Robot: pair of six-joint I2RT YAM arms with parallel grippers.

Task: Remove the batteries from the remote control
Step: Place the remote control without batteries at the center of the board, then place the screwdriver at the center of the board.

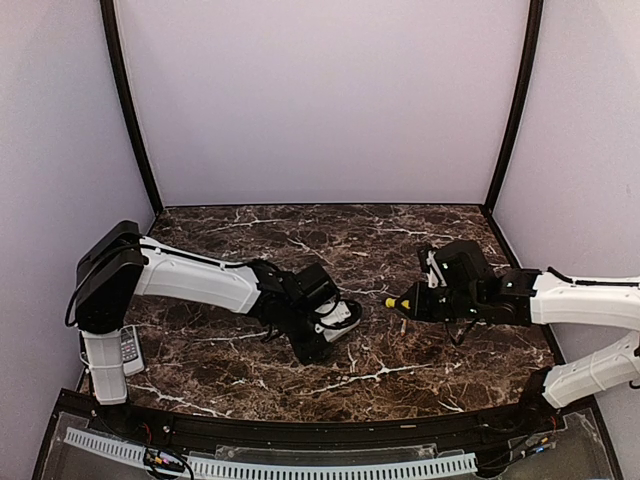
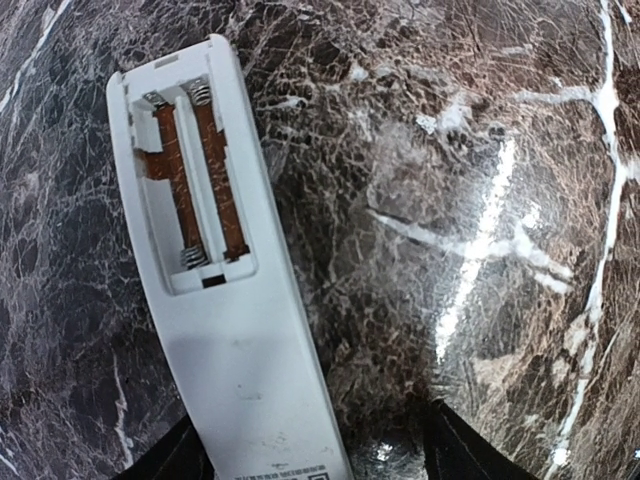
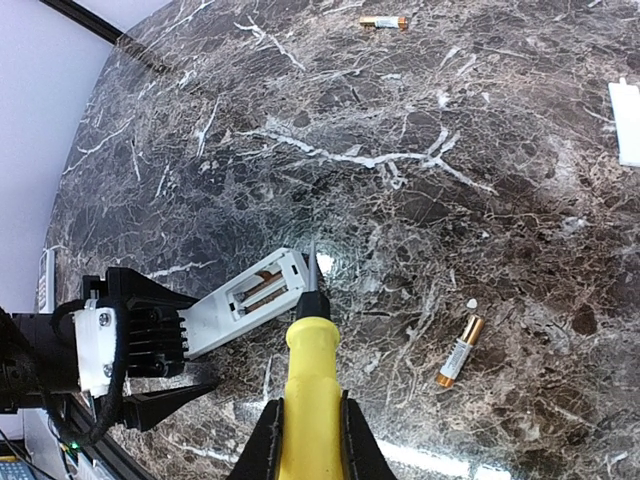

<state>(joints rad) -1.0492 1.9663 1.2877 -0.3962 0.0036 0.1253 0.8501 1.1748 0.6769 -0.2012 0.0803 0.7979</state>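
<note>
The white remote control (image 2: pixel 230 340) lies back-up on the marble, and its open compartment (image 2: pixel 195 185) shows bare springs with no cells inside. My left gripper (image 2: pixel 315 445) is open: the remote's near end rests against the left finger (image 2: pixel 170 455), and the right finger (image 2: pixel 460 450) stands well clear of it. One of the batteries (image 3: pixel 460 352), gold-ended, lies on the table to the right, and another (image 3: pixel 383 21) lies farther back. My right gripper (image 3: pixel 310 440) is shut on the yellow-handled screwdriver (image 3: pixel 312 370), whose tip is at the remote's (image 3: pixel 250 300) far end.
A flat white piece (image 3: pixel 625 120) lies at the right edge of the right wrist view. A grey remote with buttons (image 1: pixel 130 350) sits by the left arm's base. Both grippers (image 1: pixel 335 320) (image 1: pixel 415 300) meet near the middle of the marble table (image 1: pixel 300 240).
</note>
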